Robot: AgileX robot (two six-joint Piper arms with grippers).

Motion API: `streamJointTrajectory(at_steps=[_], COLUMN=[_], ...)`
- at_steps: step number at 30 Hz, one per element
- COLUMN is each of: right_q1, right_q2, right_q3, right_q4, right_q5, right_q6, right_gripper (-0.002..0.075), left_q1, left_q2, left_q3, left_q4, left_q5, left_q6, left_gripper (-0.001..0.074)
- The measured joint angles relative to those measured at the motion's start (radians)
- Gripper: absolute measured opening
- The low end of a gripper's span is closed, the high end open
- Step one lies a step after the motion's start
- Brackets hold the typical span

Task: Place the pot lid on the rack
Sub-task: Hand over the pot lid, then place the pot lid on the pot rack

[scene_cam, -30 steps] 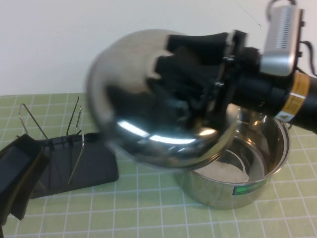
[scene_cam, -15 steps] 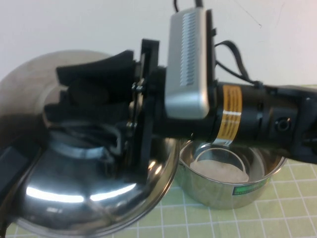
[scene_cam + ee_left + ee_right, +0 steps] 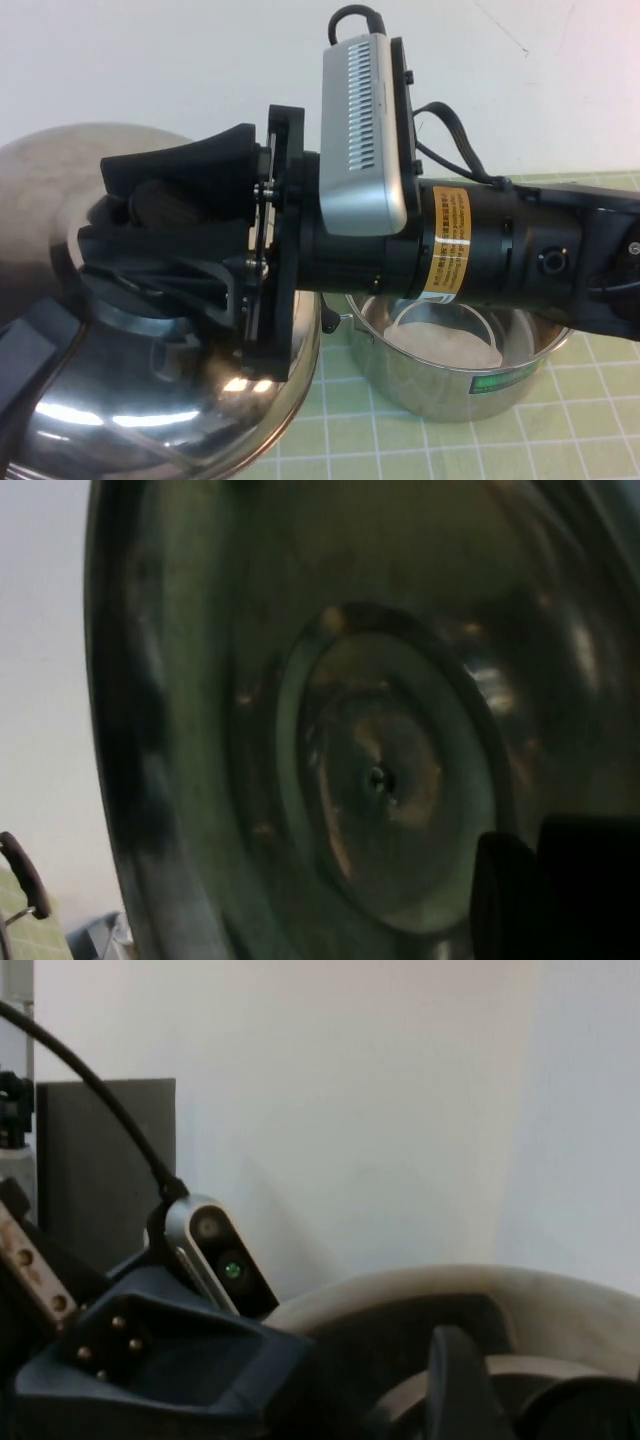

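The pot lid (image 3: 150, 400), shiny domed steel, hangs tilted at the left of the high view and fills that side. Its black knob (image 3: 165, 205) sits between the jaws of my right gripper (image 3: 95, 210), which is shut on it; the right arm reaches in across the table from the right. In the right wrist view the lid (image 3: 420, 1290) shows pale and curved beyond one dark finger (image 3: 460, 1390). My left gripper (image 3: 25, 350) is a dark shape low at the lid's left edge. The left wrist view faces the lid's hollow underside (image 3: 380, 780), with the left gripper (image 3: 540, 900) close against it. The rack is hidden behind the lid.
A steel pot (image 3: 450, 370) with a green label stands on the green gridded mat (image 3: 600, 420) at the right, under the right arm. A white wall runs behind the table.
The right arm has swung the lid leftward from above the pot to the table's left side, where it now covers the rack. The lid sits a little lower than half a second ago.
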State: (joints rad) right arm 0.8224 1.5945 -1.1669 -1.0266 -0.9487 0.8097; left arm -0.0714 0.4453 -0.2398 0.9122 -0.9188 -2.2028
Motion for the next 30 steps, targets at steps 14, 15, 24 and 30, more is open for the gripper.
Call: streamJointTrajectory(at_steps=[14, 15, 24, 30], right_q1=[-0.01, -0.02, -0.096, -0.097], right_q2=[-0.03, -0.043, -0.298, -0.393], right_q3=[-0.047, -0.059, -0.108, -0.1], right_q4=[-0.009, -0.022, -0.541, -0.749], right_q5=[-0.123, -0.123, -0.099, -0.064], right_q6=[0.055, 0.057, 0.24, 0.516], right_gripper=[0.0609, 0.0596, 0.01, 0.0012], left_q1=[-0.002, -0.002, -0.002, -0.002], left_q2=[0.003, 0.009, 0.203, 0.488], left_q3=[-0.066, -0.097, -0.346, -0.412], left_q4=[0.045, 0.073, 0.631, 0.783], left_q5=[0.122, 0.168, 0.586, 0.577], left_q6=[0.078, 0.083, 0.036, 0.039], left_gripper=[0.0111, 0.0111, 0.0111, 0.0111])
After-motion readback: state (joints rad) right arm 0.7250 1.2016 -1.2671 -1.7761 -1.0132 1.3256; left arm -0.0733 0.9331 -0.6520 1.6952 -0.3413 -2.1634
